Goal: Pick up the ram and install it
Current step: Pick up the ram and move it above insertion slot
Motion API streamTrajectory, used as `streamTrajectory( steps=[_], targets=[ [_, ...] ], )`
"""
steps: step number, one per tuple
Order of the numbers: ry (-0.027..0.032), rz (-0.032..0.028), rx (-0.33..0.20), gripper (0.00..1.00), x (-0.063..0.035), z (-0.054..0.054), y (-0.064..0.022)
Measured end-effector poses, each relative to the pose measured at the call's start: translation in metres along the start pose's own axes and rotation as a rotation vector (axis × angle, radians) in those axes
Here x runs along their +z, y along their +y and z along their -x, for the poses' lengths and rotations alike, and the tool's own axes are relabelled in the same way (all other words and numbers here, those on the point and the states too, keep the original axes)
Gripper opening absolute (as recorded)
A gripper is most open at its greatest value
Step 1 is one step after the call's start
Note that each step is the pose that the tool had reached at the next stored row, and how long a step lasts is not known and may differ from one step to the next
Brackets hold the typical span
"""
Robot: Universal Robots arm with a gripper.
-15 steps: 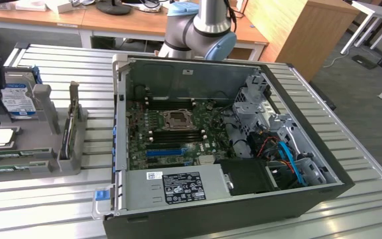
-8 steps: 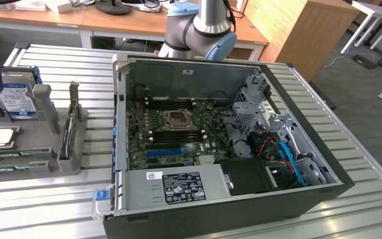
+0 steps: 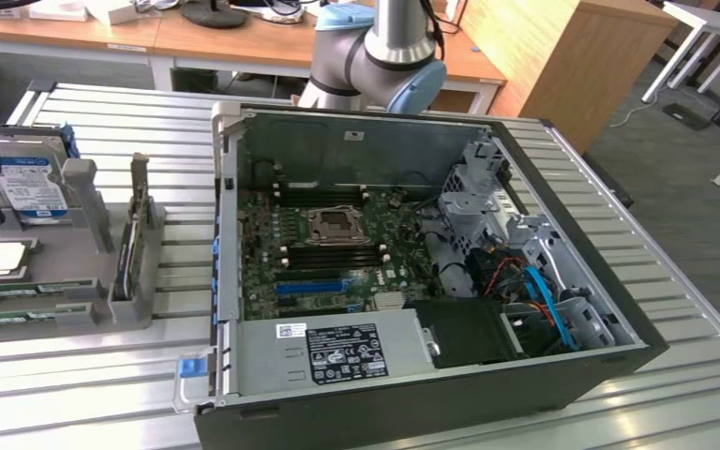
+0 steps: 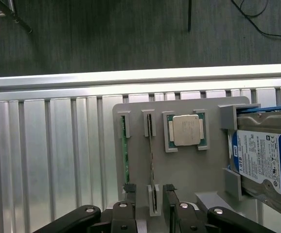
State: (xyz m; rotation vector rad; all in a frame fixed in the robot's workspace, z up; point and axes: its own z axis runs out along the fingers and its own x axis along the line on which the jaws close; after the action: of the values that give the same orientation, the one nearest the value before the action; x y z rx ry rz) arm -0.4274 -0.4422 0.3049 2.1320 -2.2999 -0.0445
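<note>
Ram (image 4: 125, 155): a slim, long green circuit-board strip, seen along its thin edge, straight and flat.
Ram's place: it stands on edge in a slot of a grey holder tray (image 4: 199, 170), outside the computer. In the exterior view the tray lies at 9 o'clock from the open computer case (image 3: 460, 398).
Ram's long axis: level with the table, running roughly along the 9-to-3 o'clock line in the exterior view. One end sits in a small grey bracket.
Second strip (image 4: 151, 155): thinner and darker, parallel to the ram, in the next slot just beside it.
Gripper (image 4: 149, 190): black metal fingers spread apart, gripping nothing. They straddle the end bracket of the second strip. One fingertip (image 4: 129, 188) is just beside the ram's end; whether it touches cannot be told.
Processor (image 4: 186, 131): a square chip with a dull silver lid on a green base, lying flat in a framed recess beyond the second strip.
Hard drive (image 4: 262, 162): a silver box with a blue-and-white label, at the tray's end farthest from the ram.
Table (image 4: 58, 160): bright, ribbed aluminium slats.
Case interior: the dark box lies on its side with the panel off, showing a green motherboard (image 3: 260, 253).
</note>
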Motion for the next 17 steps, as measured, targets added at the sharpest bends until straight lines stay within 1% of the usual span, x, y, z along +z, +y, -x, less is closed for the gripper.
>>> streamTrajectory(
  steps=[3, 6, 17],
  targets=[
    [0.0000, 0.0001, 0.000, 0.36, 0.0000, 0.000, 0.0000],
    [-0.0002, -0.0017, 0.000, 0.36, 0.0015, 0.000, 0.0000],
    [-0.0002, -0.0035, 0.000, 0.36, 0.0105, 0.000, -0.0001]
  ],
)
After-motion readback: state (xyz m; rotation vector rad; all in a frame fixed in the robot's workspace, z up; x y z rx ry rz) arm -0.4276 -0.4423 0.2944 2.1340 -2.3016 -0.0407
